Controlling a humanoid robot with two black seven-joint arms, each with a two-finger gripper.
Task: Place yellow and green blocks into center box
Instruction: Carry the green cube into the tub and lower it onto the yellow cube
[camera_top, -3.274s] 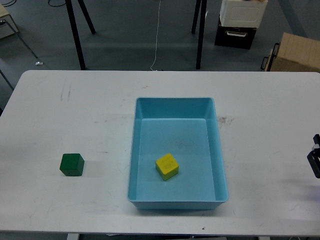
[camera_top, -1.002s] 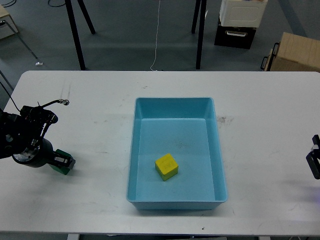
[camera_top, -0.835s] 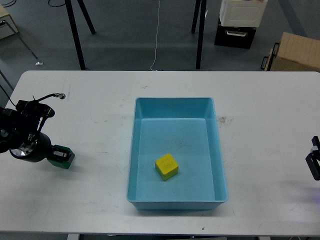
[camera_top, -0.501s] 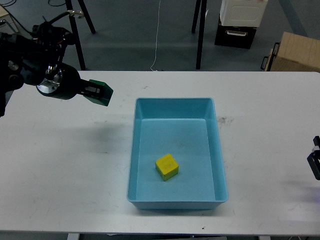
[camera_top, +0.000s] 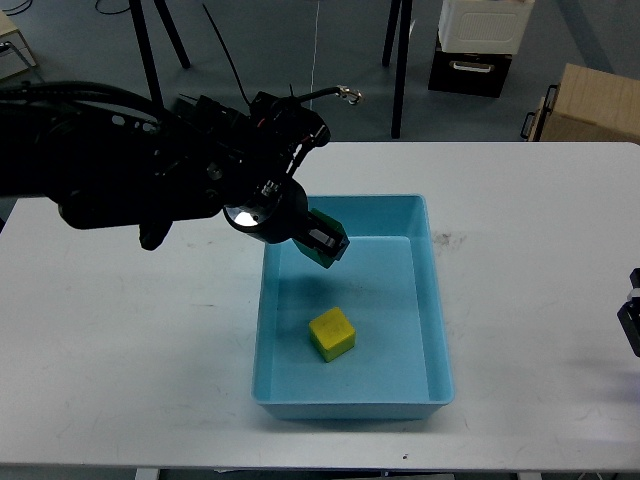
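My left gripper is shut on the green block and holds it in the air over the upper left part of the blue box. The block is mostly hidden between the fingers; only green edges show. The yellow block lies on the box floor, below and slightly right of the gripper. My right gripper only shows as a dark part at the right edge of the view, over the table, far from the box.
The box sits in the middle of a white table. My left arm spans the table's upper left. Beyond the table's far edge are black stand legs, a wooden cabinet and a white case.
My left gripper closed on the green block at the table's left, lifted it and carried it right; it now hangs over the box. The yellow block and right arm have not moved.
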